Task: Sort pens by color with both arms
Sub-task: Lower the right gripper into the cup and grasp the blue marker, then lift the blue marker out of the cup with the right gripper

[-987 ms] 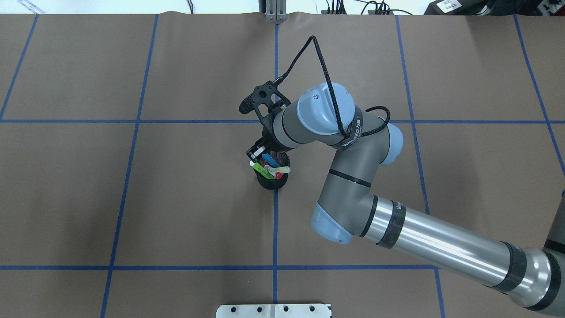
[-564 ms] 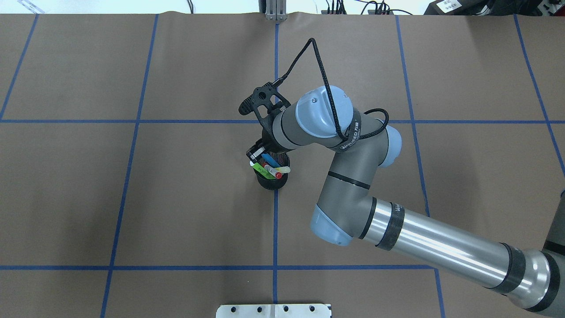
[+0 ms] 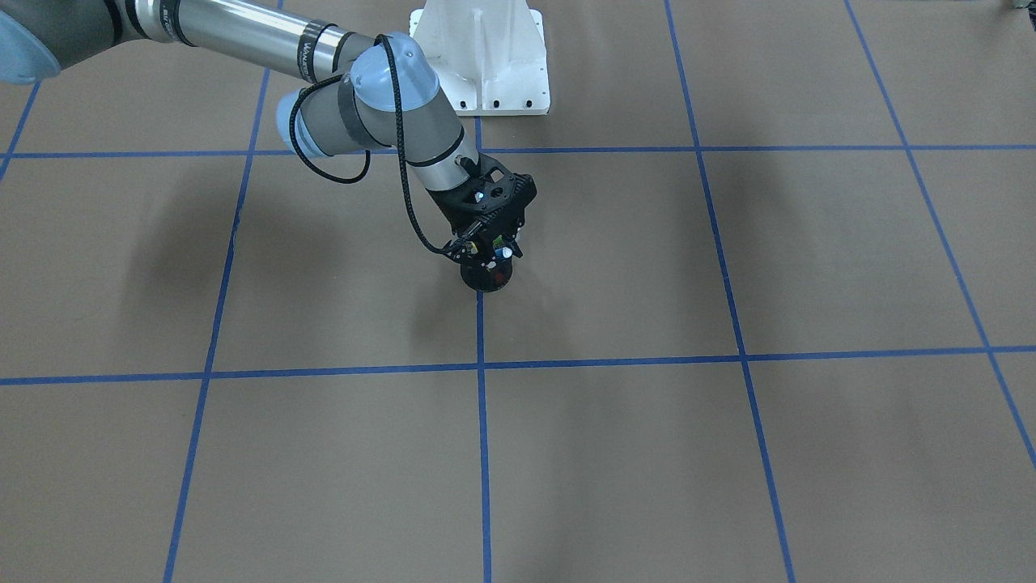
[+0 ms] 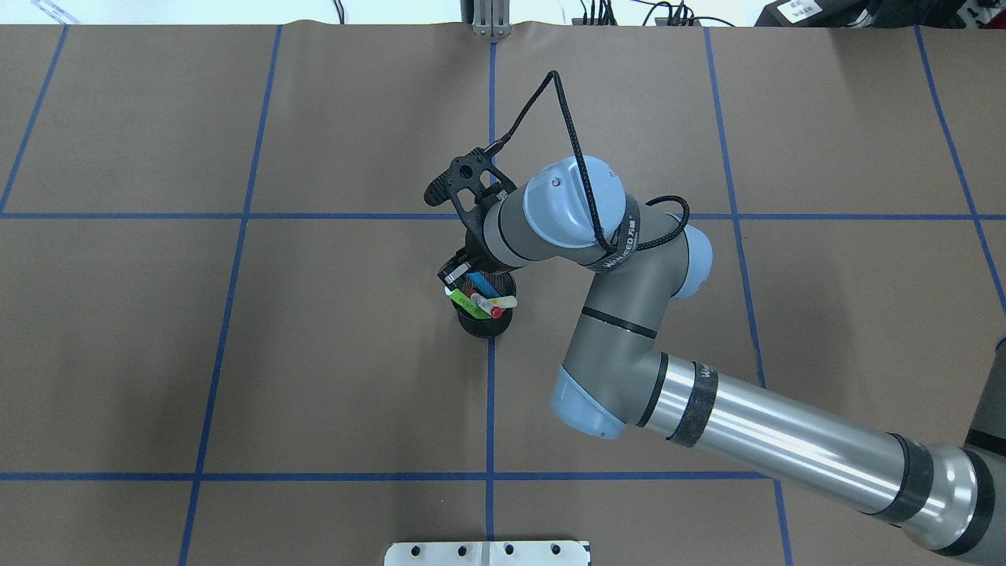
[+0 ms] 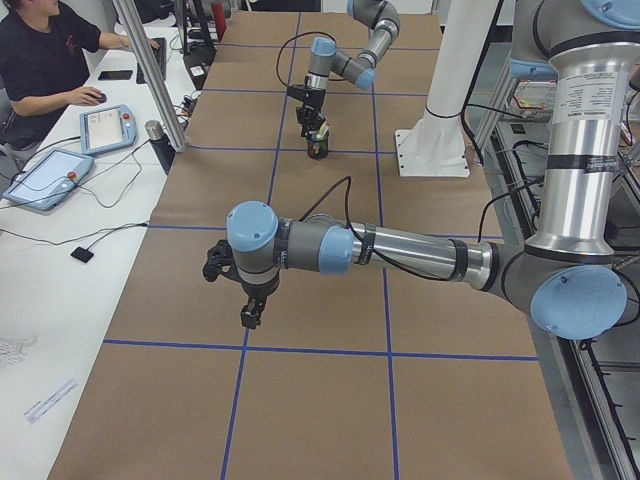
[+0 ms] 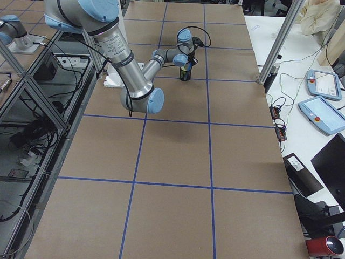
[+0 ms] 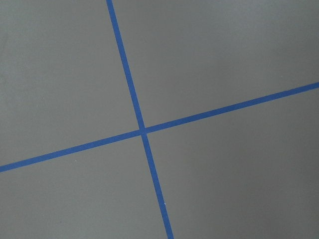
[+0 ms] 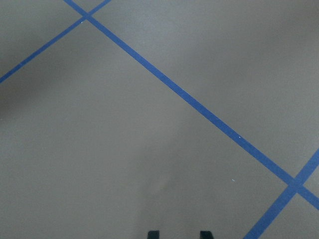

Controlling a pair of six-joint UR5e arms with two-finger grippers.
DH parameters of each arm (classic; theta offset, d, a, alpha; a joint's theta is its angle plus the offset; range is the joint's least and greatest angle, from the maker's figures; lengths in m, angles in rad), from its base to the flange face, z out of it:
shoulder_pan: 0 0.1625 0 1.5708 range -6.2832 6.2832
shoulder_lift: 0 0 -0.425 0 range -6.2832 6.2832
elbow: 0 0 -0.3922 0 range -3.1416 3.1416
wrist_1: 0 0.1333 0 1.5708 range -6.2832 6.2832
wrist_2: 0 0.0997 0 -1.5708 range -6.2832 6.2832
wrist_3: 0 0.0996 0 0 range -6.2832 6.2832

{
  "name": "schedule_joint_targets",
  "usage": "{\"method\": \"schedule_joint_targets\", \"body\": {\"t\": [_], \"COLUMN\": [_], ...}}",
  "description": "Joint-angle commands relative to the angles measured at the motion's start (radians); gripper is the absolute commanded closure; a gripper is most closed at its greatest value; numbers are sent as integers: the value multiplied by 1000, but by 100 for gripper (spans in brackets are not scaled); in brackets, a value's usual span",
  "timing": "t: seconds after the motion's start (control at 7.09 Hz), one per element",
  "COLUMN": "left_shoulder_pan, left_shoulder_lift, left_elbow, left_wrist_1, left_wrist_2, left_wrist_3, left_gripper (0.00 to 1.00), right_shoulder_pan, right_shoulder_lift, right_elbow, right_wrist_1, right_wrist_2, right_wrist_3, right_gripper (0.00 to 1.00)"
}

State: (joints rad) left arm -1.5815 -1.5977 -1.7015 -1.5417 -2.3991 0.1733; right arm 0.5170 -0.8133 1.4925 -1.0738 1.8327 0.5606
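The pens [image 4: 478, 295] are mostly hiding inside a black mesh cup [image 4: 481, 324], with only coloured ends poking out; in the front view the wrist is blocking them. Right tool [image 4: 454, 272] is hanging angled down at the cup's rim, fingertips [image 8: 153, 233] sitting apart with nothing between. Left tool [image 5: 250, 316] is hovering over bare brown tabletop [image 4: 314, 354]; it's empty, but can't tell if it's open or closed. Blue tape grid [image 7: 143, 131] is crossing it, and a person [image 5: 45, 60] is sitting at a side desk.

The right claw [image 4: 454, 273] and its wrist crowd the far rim of the cup [image 4: 485, 324], and the right arm [image 4: 621, 330] bars the cup's right side. The pens [image 4: 479, 297] fill its mouth. Left and near of it, the tabletop [image 4: 236, 354] gives open passage.
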Motion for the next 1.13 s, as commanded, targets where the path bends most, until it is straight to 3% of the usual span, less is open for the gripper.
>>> {"method": "schedule_joint_targets", "body": {"t": [0.0, 0.28, 0.71, 0.99], "left_shoulder_pan": [0, 0, 2, 0], "left_shoulder_lift": [1, 1, 1, 1], "left_elbow": [0, -1, 0, -1], "left_wrist_1": [0, 0, 0, 0], "left_wrist_2": [2, 0, 0, 0], "left_wrist_3": [0, 0, 0, 0], "left_gripper": [0, 0, 0, 0], "right_shoulder_pan": [0, 0, 20, 90], "right_shoulder_lift": [0, 0, 5, 5], "right_elbow": [0, 8, 29, 44], "right_wrist_1": [0, 0, -2, -14], "right_wrist_2": [0, 0, 13, 136], "right_wrist_3": [8, 51, 48, 45], "right_gripper": [89, 100, 100, 100]}}
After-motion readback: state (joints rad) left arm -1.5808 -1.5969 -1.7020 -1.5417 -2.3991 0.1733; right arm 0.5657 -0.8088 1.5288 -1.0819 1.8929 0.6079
